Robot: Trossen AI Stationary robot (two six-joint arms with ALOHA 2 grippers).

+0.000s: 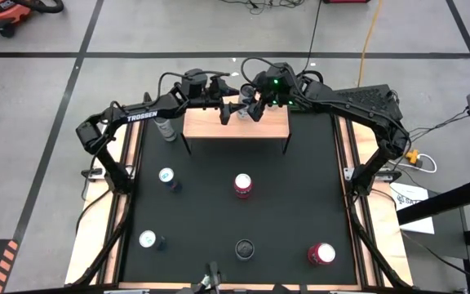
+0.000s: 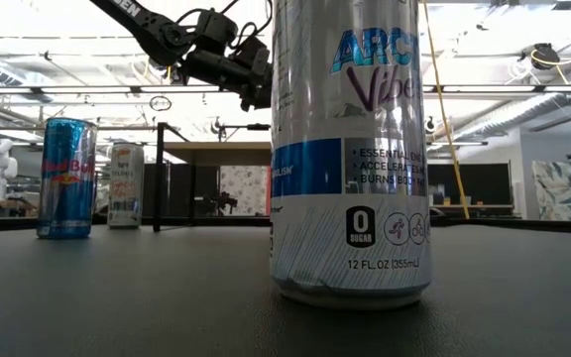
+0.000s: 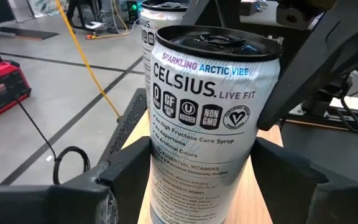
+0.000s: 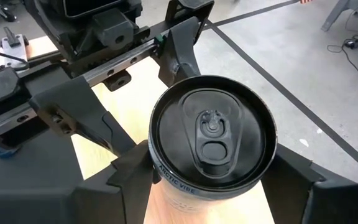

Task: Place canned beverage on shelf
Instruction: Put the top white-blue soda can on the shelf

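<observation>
A can stands upright between my fingers at the shelf's back edge: left gripper clasps one Celsius can, right gripper the same can; both release straight down.

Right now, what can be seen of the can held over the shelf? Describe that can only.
The Celsius can is a tall, slim aluminium can, silver-white with a black top, printed "Sparkling Arctic Vibe". Its pull tab is intact, so it looks unopened. It stands upright above the light-wood shelf at the back of the table. The left gripper has a finger on each side of it, and the right gripper does too. Whether its base touches the shelf cannot be told.
</observation>
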